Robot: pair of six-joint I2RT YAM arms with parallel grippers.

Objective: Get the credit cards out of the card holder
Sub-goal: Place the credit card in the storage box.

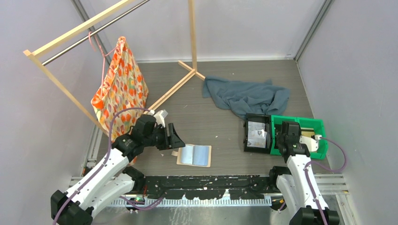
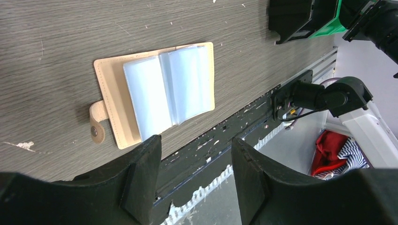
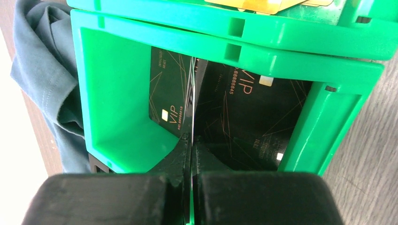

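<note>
Over the green bin (image 3: 117, 93), the right gripper (image 3: 191, 138) pinches a thin credit card (image 3: 193, 93), likely stiff and slippery, by its edge; the left gripper (image 2: 195, 145) hangs partly open.

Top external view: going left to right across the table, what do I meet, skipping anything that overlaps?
In order: orange patterned bag → left gripper, fingers open → card holder, lying open → black tray → green bin.

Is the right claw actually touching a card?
Touching. The right wrist view shows the right claw pinching a credit card edge-on in the green bin.
</note>
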